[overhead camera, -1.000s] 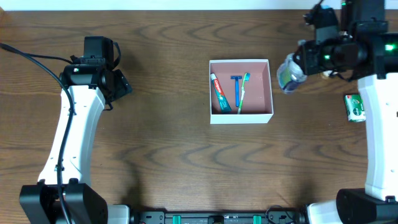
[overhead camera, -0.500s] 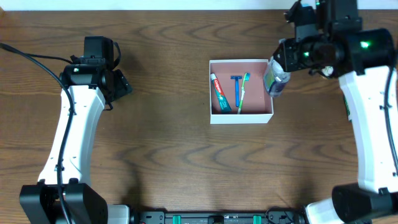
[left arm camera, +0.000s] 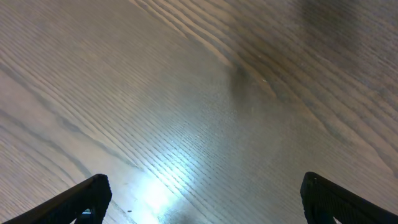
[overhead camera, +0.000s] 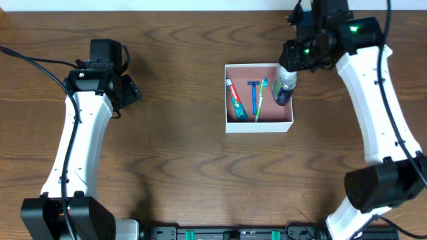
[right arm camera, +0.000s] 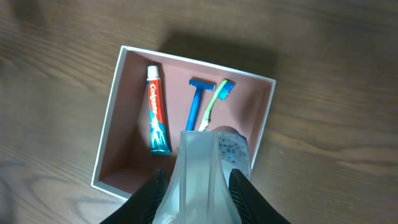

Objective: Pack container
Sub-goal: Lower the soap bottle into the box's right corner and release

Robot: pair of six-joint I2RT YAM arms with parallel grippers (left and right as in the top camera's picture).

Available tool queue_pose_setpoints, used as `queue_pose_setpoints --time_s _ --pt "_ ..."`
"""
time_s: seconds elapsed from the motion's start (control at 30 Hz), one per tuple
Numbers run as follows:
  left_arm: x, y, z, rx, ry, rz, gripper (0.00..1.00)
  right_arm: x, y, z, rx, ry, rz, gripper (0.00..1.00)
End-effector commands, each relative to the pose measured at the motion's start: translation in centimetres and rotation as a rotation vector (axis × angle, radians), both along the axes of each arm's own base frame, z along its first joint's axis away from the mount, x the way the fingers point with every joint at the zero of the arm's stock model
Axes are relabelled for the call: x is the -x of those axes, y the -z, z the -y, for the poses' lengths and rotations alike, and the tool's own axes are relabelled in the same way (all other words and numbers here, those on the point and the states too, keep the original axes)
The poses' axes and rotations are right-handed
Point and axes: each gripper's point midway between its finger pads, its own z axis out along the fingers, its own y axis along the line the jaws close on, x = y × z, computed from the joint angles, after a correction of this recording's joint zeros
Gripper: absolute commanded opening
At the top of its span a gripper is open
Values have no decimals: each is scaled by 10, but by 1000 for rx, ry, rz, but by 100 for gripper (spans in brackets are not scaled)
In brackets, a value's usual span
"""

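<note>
The container (overhead camera: pixel 259 127) is a square white-walled box with a pink-brown floor at the table's middle; the right wrist view looks down into it (right arm camera: pixel 109 127). Inside lie a toothpaste tube (overhead camera: pixel 236 100), a blue razor (overhead camera: pixel 253 95) and a green toothbrush (overhead camera: pixel 262 97). My right gripper (overhead camera: pixel 287 69) is shut on a translucent bottle, hanging over the container's right side. In the wrist view the bottle (right arm camera: pixel 202 165) fills the gap between both black fingers (right arm camera: pixel 153 194). My left gripper (overhead camera: pixel 131 90) is open above bare wood, far left of the container.
The table is dark wood (overhead camera: pixel 200 173). The right arm's white links (overhead camera: pixel 373 100) stretch over the table's right side. The left wrist view holds only wood grain (left arm camera: pixel 205 93) between the fingers (left arm camera: pixel 87 198).
My right gripper has carried the translucent bottle leftward from right of the container to above its right side. The left arm has stayed still.
</note>
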Motion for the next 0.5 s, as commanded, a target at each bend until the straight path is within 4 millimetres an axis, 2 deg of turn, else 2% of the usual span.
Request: queue_pose_setpoints --time_s 0.0,0.13,0.47 --pt "2 3 -3 -11 -10 -14 98 -7 -3 -10 -22 4 13 29" --pt "3 3 -3 -11 -10 -14 98 -13 7 -12 -20 5 0 29" --pt "2 3 -3 -11 -10 -14 98 -25 20 -11 -1 21 1 31"
